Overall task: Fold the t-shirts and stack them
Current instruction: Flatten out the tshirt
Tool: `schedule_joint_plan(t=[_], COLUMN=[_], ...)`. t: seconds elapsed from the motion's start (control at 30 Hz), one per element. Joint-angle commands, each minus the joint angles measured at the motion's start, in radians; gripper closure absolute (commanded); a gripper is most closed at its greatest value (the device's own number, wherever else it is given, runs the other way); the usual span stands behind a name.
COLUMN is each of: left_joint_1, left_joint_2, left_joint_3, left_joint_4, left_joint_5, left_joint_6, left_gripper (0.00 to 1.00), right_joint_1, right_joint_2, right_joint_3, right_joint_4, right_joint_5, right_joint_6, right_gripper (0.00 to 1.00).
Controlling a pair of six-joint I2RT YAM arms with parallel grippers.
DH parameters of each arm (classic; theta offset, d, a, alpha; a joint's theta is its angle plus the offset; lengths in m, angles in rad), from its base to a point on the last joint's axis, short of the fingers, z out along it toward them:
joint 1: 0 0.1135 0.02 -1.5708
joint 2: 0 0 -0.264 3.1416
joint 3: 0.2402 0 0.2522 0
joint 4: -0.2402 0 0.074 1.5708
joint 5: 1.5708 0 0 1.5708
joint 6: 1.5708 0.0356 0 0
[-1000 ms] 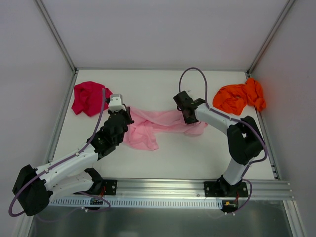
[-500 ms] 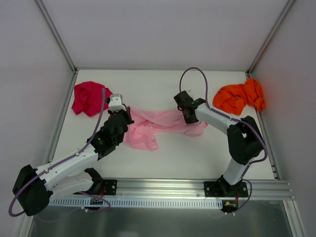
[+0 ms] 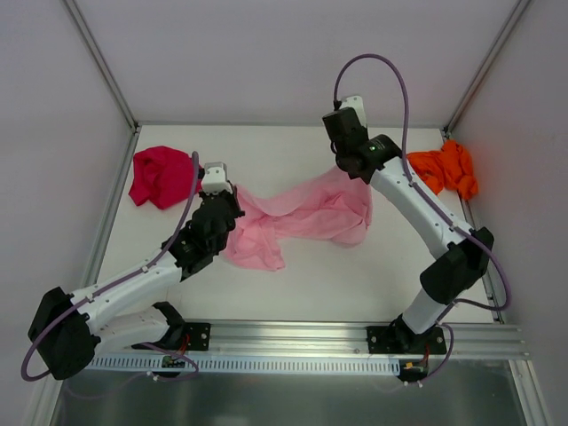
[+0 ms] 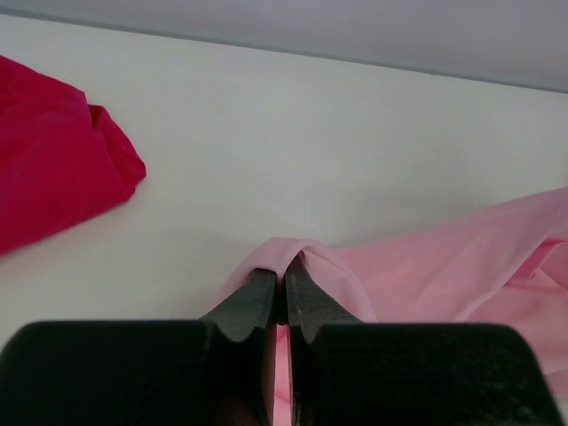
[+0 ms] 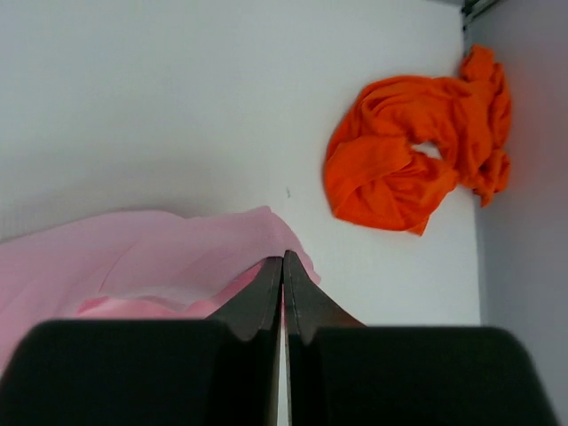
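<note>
Risen toward the far edge of the table (image 3: 266,151), clamping the pink shirt (image 3: 311,209): right gripper (image 5: 283,259). Pinching its other end: left gripper (image 4: 285,273).

White table (image 3: 293,284): magenta-red t-shirt (image 3: 160,176) far left, pink t-shirt (image 3: 311,211) centre, orange t-shirt (image 3: 450,169) far right

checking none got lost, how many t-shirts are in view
3. Light pink t-shirt mid-table, pinched by left gripper and right gripper; magenta-red t-shirt bunched far left; orange t-shirt bunched far right, partly behind the right arm. None appear hidden.
</note>
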Motion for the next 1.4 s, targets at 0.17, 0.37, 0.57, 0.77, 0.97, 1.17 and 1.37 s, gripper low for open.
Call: schedule_joint_plan(t=[0.17,0.37,0.57,0.77,0.97,1.17,1.37], left_joint_1=[-0.01,-0.005,-0.002,-0.003,-0.002,-0.003,-0.002], left_joint_2=[0.086,0.196,0.17,0.147,0.11,0.08,0.096], left_joint_3=[0.167,0.417,0.417,0.463,0.459,0.427,0.416], left_joint_4=[0.192,0.132,0.244,0.231,0.214,0.226,0.295], left_joint_5=[-0.027,-0.015,0.036,0.03,0.019,0.003,-0.006], left_joint_6=[0.167,0.279,0.362,0.417,0.446,0.451,0.525], left_gripper=[1.0,1.0,1.0,1.0,1.0,1.0,1.0], right_joint_1=[-0.002,0.0,-0.002,0.005,0.011,0.009,0.009], right_joint_2=[-0.116,-0.231,-0.38,-0.395,-0.423,-0.431,-0.397], right_joint_3=[0.117,0.024,-0.112,-0.055,-0.049,-0.069,-0.111], right_joint_4=[-0.025,0.151,0.385,0.433,0.448,0.433,0.509], right_joint_5=[0.198,0.282,0.342,0.39,0.399,0.407,0.387], right_joint_6=[-0.128,-0.235,-0.34,-0.417,-0.45,-0.432,-0.455], right_gripper=[0.99,0.99,0.99,0.99,0.99,0.99,0.99])
